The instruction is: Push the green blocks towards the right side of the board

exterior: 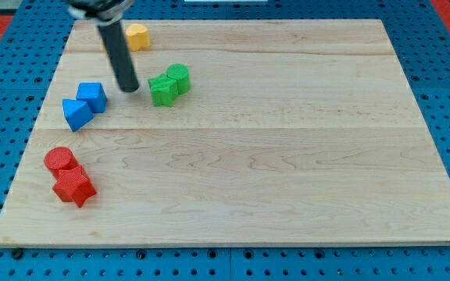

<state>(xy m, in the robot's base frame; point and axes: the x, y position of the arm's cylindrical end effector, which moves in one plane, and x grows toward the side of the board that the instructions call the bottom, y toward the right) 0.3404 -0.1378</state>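
Observation:
Two green blocks sit touching in the upper left of the wooden board [287, 156]: a green star-shaped block [162, 90] and a green cylinder [178, 76] just to its upper right. My tip [130, 88] rests on the board just left of the green star block, a small gap apart. The dark rod rises from it toward the view's top left.
A blue cube [92, 95] and a blue triangular block [76, 113] lie left of my tip. A yellow block [137, 36] sits near the top edge. A red cylinder [58, 160] and a red star-shaped block [74, 187] lie at the lower left.

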